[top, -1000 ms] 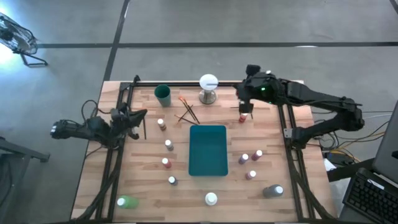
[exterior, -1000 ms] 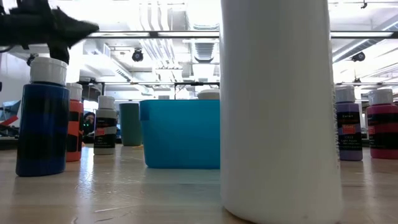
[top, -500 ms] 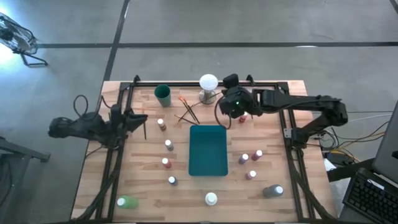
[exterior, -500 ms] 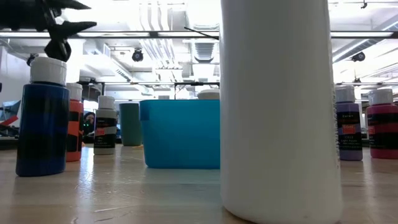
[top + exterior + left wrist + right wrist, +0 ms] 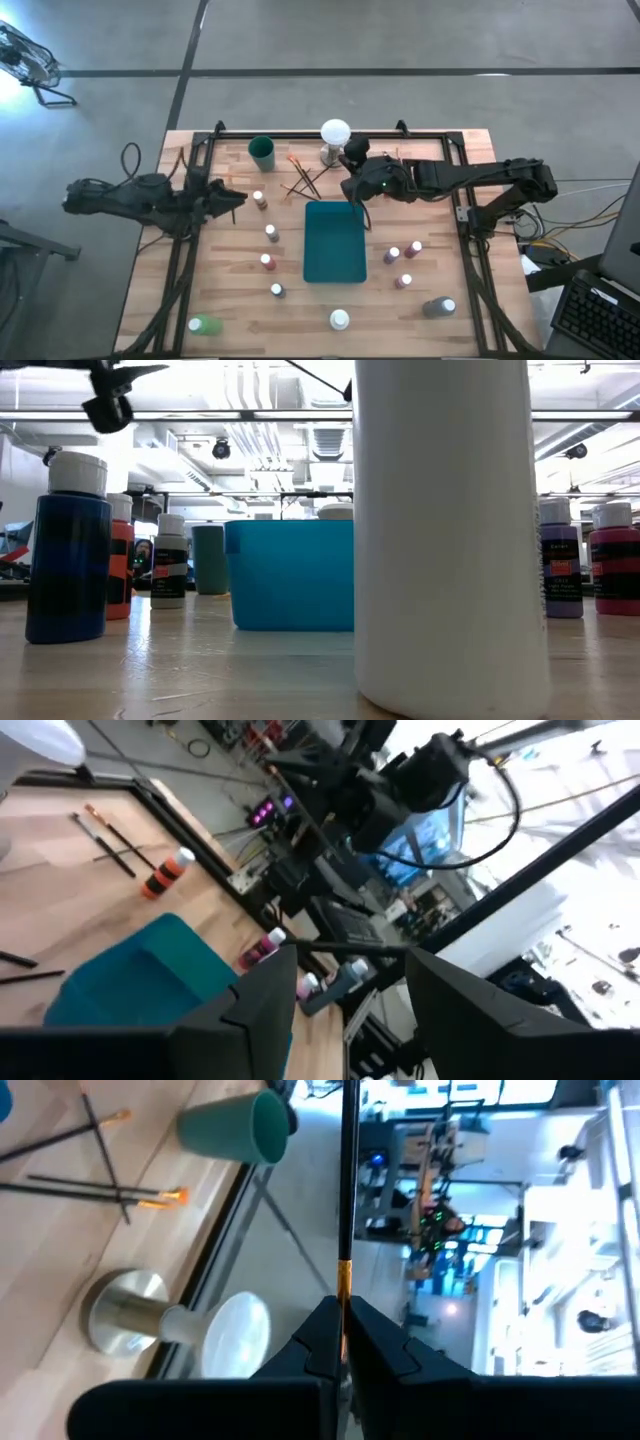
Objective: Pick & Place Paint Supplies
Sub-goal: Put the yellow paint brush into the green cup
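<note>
Overhead, both arms work above the wooden table [image 5: 230,290].
Left gripper [image 5: 232,196] hovers at the table's left edge, fingers spread, holding nothing, near a brown bottle [image 5: 260,200]. Right gripper [image 5: 350,188] is clamped on a thin paintbrush [image 5: 344,1200] above the teal tray [image 5: 334,240]'s far end; other brushes [image 5: 302,180] lie beside the green cup [image 5: 262,152].

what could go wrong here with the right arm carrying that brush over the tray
The right pincer grips a thin brush near one end, so the long free length may swing or slip before it is over the teal tray. It hangs close to the white ball on its stand and could clip it. The open left pincer sits near a brown bottle and might nudge it.
</note>
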{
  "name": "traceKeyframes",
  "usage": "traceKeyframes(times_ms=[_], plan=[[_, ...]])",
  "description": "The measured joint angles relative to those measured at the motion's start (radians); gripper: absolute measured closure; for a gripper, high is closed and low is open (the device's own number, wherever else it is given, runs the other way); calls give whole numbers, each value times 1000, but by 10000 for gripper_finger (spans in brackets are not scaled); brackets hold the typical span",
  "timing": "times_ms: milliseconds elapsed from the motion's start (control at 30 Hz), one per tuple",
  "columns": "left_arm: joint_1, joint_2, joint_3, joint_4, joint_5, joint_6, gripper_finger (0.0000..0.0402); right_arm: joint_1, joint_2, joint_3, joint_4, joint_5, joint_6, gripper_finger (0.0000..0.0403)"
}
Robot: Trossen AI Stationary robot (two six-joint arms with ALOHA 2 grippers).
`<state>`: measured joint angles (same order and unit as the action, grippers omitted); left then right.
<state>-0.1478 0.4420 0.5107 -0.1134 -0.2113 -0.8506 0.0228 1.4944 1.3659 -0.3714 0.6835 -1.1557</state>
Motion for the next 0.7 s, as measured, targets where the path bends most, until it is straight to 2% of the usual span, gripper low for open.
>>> traceKeyframes(times_ms=[100, 267, 333, 500, 700], plan=[[16, 80, 60, 1, 14, 24, 209, 13, 0, 0, 17, 0, -8, 395], [24, 187, 150, 4, -19, 117, 209, 31, 0, 0, 19, 0, -8, 395], [35, 231, 172, -1, 13, 119, 209, 32, 0, 0, 21, 0, -20, 395], [182, 362, 217, -26, 301, 37, 209, 32, 0, 0, 49, 0, -53, 395], [442, 486, 279, -36, 623, 16, 209, 46, 0, 0, 53, 24, -59, 395]])
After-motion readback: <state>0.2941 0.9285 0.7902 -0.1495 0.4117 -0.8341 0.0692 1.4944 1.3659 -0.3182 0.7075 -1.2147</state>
